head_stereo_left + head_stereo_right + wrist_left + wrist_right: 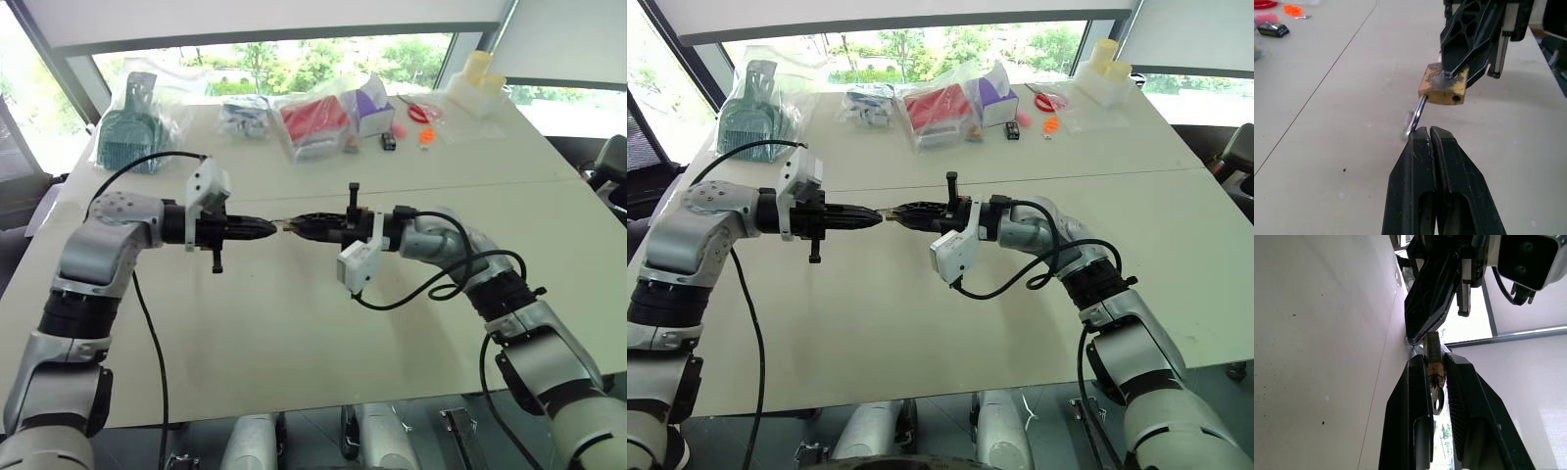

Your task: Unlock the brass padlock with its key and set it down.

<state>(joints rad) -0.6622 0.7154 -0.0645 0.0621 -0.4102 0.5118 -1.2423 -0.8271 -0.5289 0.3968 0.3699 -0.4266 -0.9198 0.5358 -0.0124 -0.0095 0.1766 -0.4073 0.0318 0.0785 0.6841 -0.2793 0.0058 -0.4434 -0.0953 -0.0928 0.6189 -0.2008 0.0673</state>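
My two grippers meet tip to tip above the middle of the white table [294,323]. The brass padlock [1442,88] hangs between them, with my right gripper [1434,360] shut on its body. My left gripper [1429,131] is shut beside the thin silvery shackle [1419,110], which sticks out of one corner of the body. A small hole beside it on the same face looks empty. The key [1437,400] shows its holed head between my right fingers, just behind the brass body [1434,367]. In the head views the lock is a tiny glint [285,227] between the fingertips.
Along the far edge lie a bagged teal brush [137,122], a bag with a red item [313,122], a purple box [372,108], red scissors [418,111], orange bits [426,135] and white containers [480,78]. A seam [441,186] crosses the table behind the grippers.
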